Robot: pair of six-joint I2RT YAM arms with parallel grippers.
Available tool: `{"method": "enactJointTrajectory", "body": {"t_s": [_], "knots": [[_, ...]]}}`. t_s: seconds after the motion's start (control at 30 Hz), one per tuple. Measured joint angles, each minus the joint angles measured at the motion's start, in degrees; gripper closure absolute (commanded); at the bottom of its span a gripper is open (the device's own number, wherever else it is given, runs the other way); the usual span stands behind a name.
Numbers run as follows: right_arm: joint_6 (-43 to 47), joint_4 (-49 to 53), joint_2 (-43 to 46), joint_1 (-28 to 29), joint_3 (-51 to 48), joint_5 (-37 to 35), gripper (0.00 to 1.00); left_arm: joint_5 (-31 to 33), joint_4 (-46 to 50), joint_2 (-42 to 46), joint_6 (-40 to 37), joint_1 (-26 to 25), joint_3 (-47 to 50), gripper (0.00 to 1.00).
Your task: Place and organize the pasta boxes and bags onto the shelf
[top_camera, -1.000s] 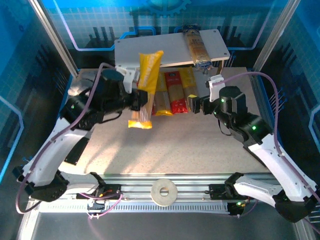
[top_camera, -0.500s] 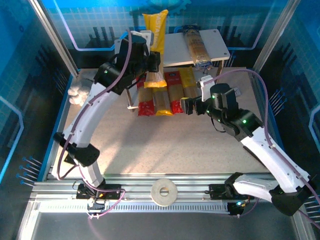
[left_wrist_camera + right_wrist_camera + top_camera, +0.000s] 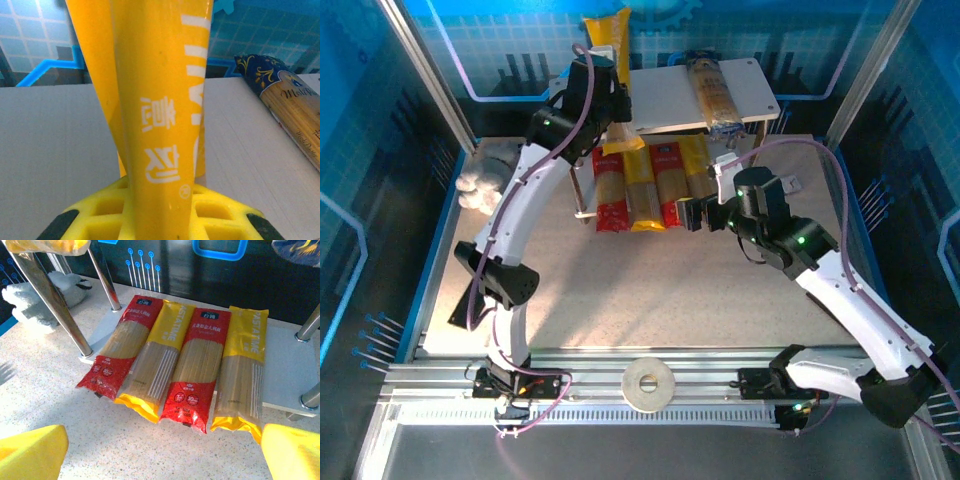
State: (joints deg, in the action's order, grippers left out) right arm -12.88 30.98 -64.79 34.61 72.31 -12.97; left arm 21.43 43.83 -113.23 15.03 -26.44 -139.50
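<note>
Mid-placement: holding yellow pack (image 3: 604, 35) upright in clamped left gripper (image 3: 160, 212) above shelf's top board (image 3: 665, 98) at upper centre, right gripper (image 3: 698, 213) spread wide by lower-tier packs (image 3: 195, 370), probably next tipping it flat beside blue pack (image 3: 712, 95).

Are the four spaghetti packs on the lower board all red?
No, across the lower board lie the left red pack, left yellow pack, right red pack and right yellow pack.
</note>
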Motion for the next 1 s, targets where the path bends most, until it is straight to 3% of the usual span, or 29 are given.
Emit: {"method": "enactJointTrajectory", "body": {"t_s": [0.1,0.2,0.3,0.83,1.0], "knots": [[0.0,-0.1,-0.2,0.0,0.0,0.0,0.0,-0.3,-0.1,-0.1,0.1,0.0,-0.5,0.84],[0.0,-0.2,-0.2,0.0,0.0,0.0,0.0,-0.4,-0.3,-0.4,0.7,0.2,-0.6,0.69],[0.0,-0.2,-0.2,0.0,0.0,0.0,0.0,-0.4,-0.6,-0.9,1.3,0.5,-0.6,0.64],[0.0,-0.2,-0.7,0.0,0.0,0.0,0.0,-0.4,-6.2,-2.6,1.5,2.4,1.9,0.58],[0.0,-0.2,-0.7,0.0,0.0,-0.5,0.0,-0.4,-8.0,-0.4,1.4,2.4,7.5,0.54]]}}
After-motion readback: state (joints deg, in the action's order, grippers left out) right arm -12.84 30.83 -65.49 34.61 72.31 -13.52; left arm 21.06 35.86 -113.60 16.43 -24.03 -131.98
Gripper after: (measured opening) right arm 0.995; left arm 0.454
